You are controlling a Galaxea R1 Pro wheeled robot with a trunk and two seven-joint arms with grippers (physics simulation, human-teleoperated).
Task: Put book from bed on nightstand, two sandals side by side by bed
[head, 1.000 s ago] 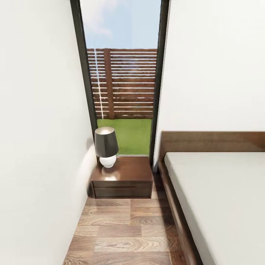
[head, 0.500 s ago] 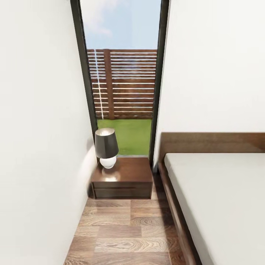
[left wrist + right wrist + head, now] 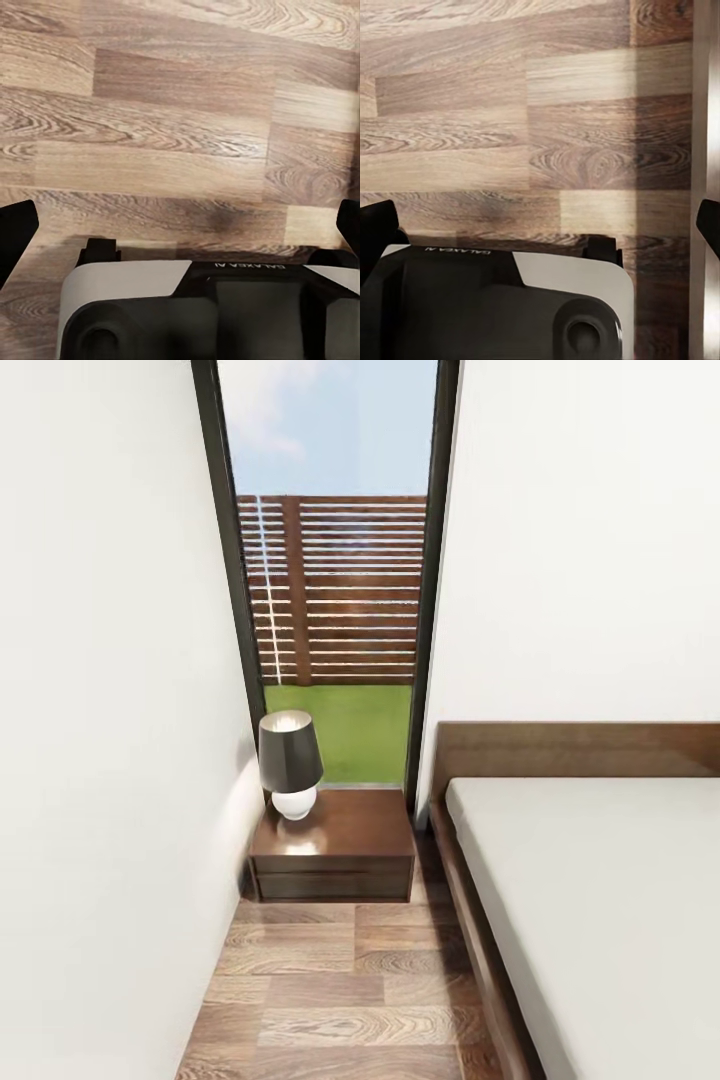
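Left gripper [image 3: 180,225] and right gripper [image 3: 540,217] hang spread and empty over plank floor [image 3: 340,980]. Ahead of them stand the lamp-topped nightstand [image 3: 345,840] and, rightward, the bed [image 3: 600,900]. Probably a search phase; next means spotting book and sandals.

white-and-black robot base [image 3: 202,311] lettered "galaxea", black jaws

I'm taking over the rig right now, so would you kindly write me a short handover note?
Left gripper: open, empty, over the wood floor.
Right gripper: open, empty, over floor beside the bed frame.
Nightstand stands ahead by the window, carrying a lamp, with free top space.
Bed lies to the right.
Done: nothing visible.
Left: find the book and sandals, then place them.
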